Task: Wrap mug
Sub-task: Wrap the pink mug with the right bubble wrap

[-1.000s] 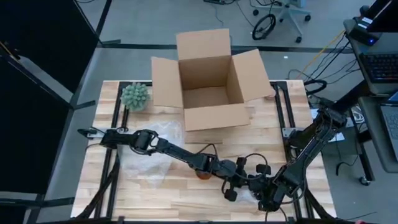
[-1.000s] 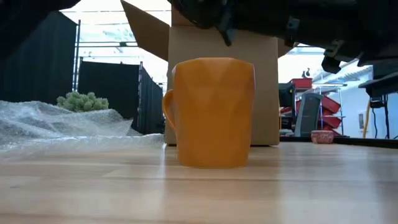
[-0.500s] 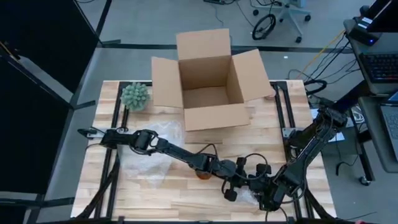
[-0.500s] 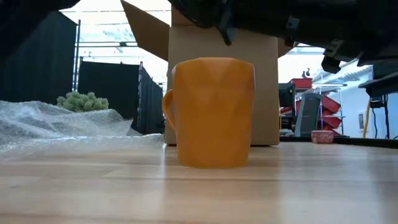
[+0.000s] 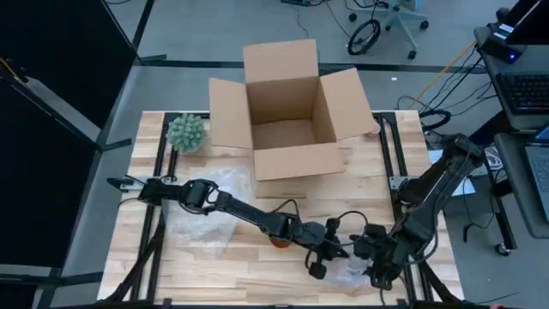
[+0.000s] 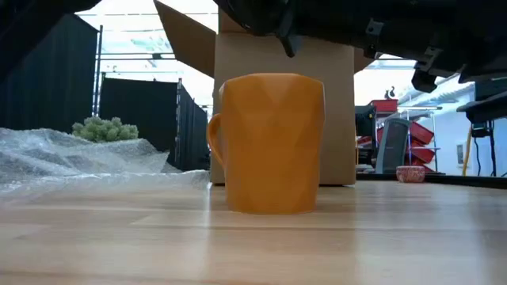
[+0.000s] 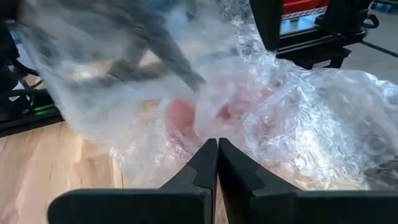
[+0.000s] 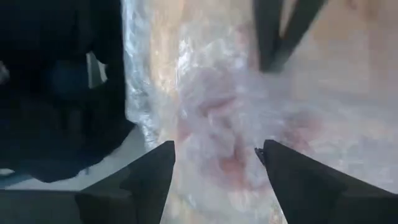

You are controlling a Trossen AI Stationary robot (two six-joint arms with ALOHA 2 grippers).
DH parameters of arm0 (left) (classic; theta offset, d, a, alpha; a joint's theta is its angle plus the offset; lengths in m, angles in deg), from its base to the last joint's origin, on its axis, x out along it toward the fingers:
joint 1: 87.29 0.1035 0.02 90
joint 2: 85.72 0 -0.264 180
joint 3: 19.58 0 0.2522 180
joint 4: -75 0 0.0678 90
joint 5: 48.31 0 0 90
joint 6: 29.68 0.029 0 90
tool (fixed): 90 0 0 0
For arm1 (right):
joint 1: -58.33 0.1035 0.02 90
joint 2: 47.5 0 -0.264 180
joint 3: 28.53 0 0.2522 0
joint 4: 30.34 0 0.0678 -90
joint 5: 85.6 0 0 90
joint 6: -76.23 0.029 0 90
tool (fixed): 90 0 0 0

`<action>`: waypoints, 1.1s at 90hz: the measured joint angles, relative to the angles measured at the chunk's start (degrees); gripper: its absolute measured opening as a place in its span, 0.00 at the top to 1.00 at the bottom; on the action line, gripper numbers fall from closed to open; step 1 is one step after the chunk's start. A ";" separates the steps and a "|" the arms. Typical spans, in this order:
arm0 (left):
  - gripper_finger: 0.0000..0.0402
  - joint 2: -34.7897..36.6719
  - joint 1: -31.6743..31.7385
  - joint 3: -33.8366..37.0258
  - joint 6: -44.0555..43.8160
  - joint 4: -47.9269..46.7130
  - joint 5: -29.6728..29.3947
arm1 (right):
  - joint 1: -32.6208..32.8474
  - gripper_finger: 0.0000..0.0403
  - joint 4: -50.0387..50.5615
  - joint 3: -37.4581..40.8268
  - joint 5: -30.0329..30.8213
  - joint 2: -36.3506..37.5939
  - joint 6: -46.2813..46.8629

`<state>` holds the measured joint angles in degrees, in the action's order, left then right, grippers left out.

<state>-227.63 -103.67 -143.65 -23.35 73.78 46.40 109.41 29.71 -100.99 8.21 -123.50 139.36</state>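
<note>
The orange mug (image 6: 265, 142) stands upright on the wooden table (image 5: 257, 266), handle to the left in the low view, bare, with no wrap on it. From above, only a sliver of it (image 5: 280, 241) shows under the left arm, at the near middle of the table.

The left gripper (image 7: 217, 155) reaches out low across the near side, past the mug to its right, and its fingers are pressed together on the edge of a small bundle of bubble wrap (image 7: 261, 118). Something pinkish shows through the plastic; what it is cannot be told. From above, that bundle (image 5: 347, 266) lies at the near right of the table, between the two grippers.

The right gripper (image 8: 214, 152) comes in from the right edge and hangs just over the same bundle, fingers spread wide apart, nothing between them.

A larger sheet of bubble wrap (image 5: 206, 215) lies crumpled on the left half of the table, well apart from the mug. At the far side, an open cardboard box (image 5: 287, 112) stands with flaps up, and a small green plant (image 5: 185, 132) sits to its left.
</note>
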 joint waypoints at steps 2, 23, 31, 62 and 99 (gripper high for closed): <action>1.00 0.00 0.00 0.00 0.00 0.00 0.00 | -0.09 0.42 0.49 0.00 0.32 0.37 0.29; 1.00 0.00 0.02 0.00 -0.02 0.09 -0.09 | -0.82 0.42 6.12 0.27 5.78 0.02 3.44; 1.00 0.00 0.00 0.00 -0.01 0.13 -0.13 | -0.82 0.42 4.50 0.50 6.30 -2.92 1.97; 1.00 0.00 0.02 0.00 0.02 0.26 -0.34 | -0.73 0.42 0.22 0.50 3.63 -15.34 -2.64; 1.00 1.30 0.02 -0.94 0.13 -3.87 -1.95 | -0.78 0.42 0.40 0.37 3.65 -18.58 -1.94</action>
<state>-226.33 -103.65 -144.59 -23.22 69.90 44.45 108.63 30.12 -100.62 11.86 -142.08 137.42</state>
